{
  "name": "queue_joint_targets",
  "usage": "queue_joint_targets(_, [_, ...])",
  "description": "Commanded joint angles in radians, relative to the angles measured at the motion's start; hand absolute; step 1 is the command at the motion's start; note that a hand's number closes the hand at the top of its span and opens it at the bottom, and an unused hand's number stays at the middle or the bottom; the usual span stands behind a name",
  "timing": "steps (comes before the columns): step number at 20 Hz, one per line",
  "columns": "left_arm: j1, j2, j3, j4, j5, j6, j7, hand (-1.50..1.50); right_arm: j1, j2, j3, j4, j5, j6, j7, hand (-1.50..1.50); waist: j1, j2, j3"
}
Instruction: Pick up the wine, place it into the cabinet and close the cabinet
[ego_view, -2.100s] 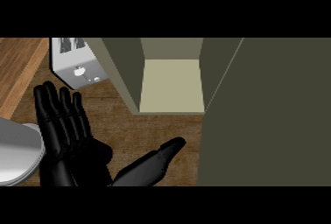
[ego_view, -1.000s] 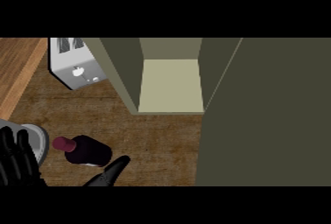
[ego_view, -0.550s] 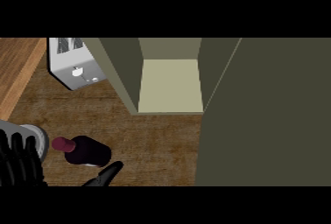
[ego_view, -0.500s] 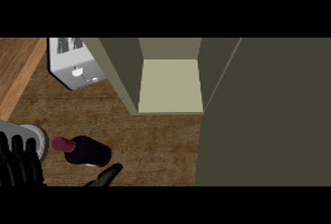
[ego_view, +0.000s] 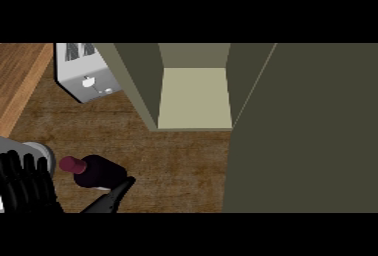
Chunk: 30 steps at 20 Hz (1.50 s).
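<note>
Standing upright on the wooden counter (ego_view: 177, 165) in the lower left of the frame is the wine bottle (ego_view: 100, 171), dark-bodied with a dark red cap pointing toward the left edge. One black hand (ego_view: 29, 185) enters from the lower left corner; its fingers are straight and spread on the bottle's left side, and its thumb (ego_view: 112, 197) extends along the bottle's lower right side. The hand brackets the bottle without curling round it; contact cannot be confirmed. Which arm this hand belongs to cannot be told from this view.

The cabinet (ego_view: 193, 97) occupies the upper centre, its pale interior exposed. Its open door (ego_view: 303, 130) fills the right side of the frame. A silver toaster (ego_view: 83, 75) sits at the upper left, just beside the cabinet's left wall.
</note>
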Motion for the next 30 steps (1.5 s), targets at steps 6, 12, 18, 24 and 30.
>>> queue_joint_targets(6, [-0.014,-0.011,-0.003,0.105,0.252,0.091,-0.234,-1.50,0.020,0.007,-0.017,-0.140,-0.052,-0.016,0.062,-1.50,0.000,-0.001,-0.001])
queue_joint_targets(12, [0.023,-0.032,0.075,0.115,0.425,-0.022,-0.382,-1.50,0.014,0.020,0.006,-0.116,-0.028,-0.008,0.038,-1.50,0.010,-0.002,-0.002])
queue_joint_targets(18, [0.057,-0.147,0.151,0.207,0.592,-0.201,-0.603,-1.50,0.031,0.018,-0.017,-0.107,-0.044,0.002,0.024,-1.50,0.010,-0.002,-0.002])
queue_joint_targets(24, [0.141,-0.299,0.274,0.377,0.764,-0.439,-0.925,-1.50,0.049,0.016,-0.047,-0.127,-0.065,0.016,0.009,-1.50,0.009,-0.001,0.001])
queue_joint_targets(30, [0.157,-0.334,0.389,0.574,0.858,-0.629,-1.096,-1.50,0.040,0.014,-0.028,-0.145,-0.072,0.022,0.062,-1.50,0.007,0.002,0.004])
